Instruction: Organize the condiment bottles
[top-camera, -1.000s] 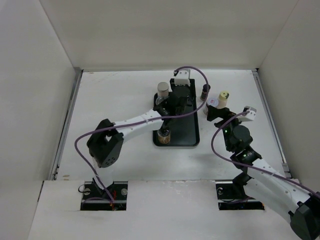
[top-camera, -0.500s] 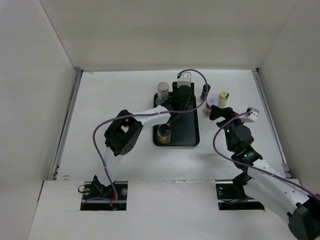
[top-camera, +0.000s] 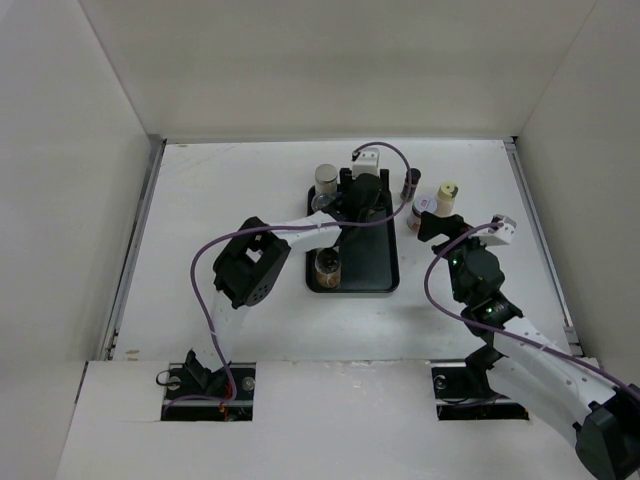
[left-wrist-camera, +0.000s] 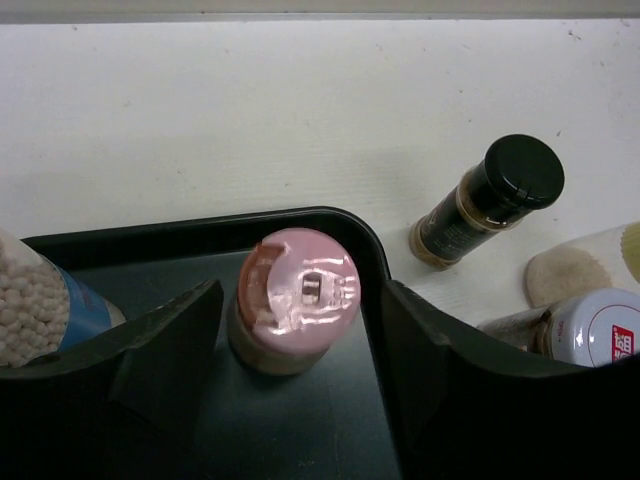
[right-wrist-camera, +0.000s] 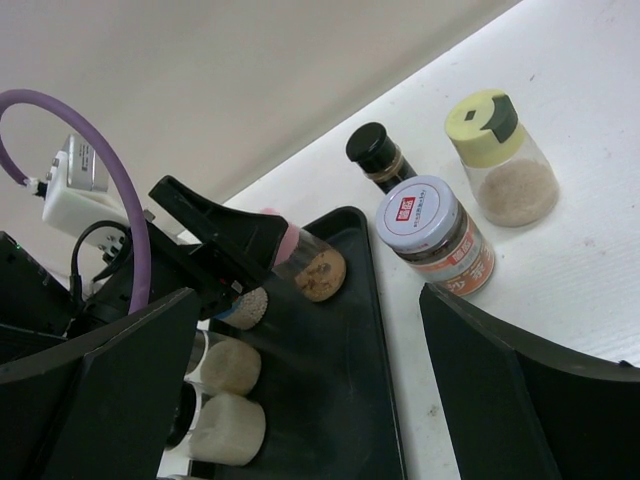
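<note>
Left fingers (left-wrist-camera: 160, 350) spread wide, straddling the upright pink-capped bottle (left-wrist-camera: 298, 300) in a corner of the tray (left-wrist-camera: 200, 226), centre frame; right fingers (right-wrist-camera: 520, 400), also wide, face the white-lidded jar (right-wrist-camera: 435, 235) on the tabletop (left-wrist-camera: 250, 120).

— What is sitting around the left gripper (top-camera: 362, 198)?
— It is hanging over the far end of the black tray (top-camera: 378, 262). A grey-capped jar (top-camera: 326, 180) is standing just left of its jaws. A dark-capped bottle (top-camera: 410, 183) is standing to their right, off the tray on the table (top-camera: 230, 190). A brown jar (top-camera: 327, 268) is sitting well behind the jaws, at the tray's near end.
— And the right gripper (top-camera: 436, 224)?
— A white-capped jar (top-camera: 421, 209) is standing just ahead-left of its jaws, and a pale-yellow-capped bottle (top-camera: 446, 196) is standing just beyond them.
— How are the jaws standing?
— From above, that is not showing.
</note>
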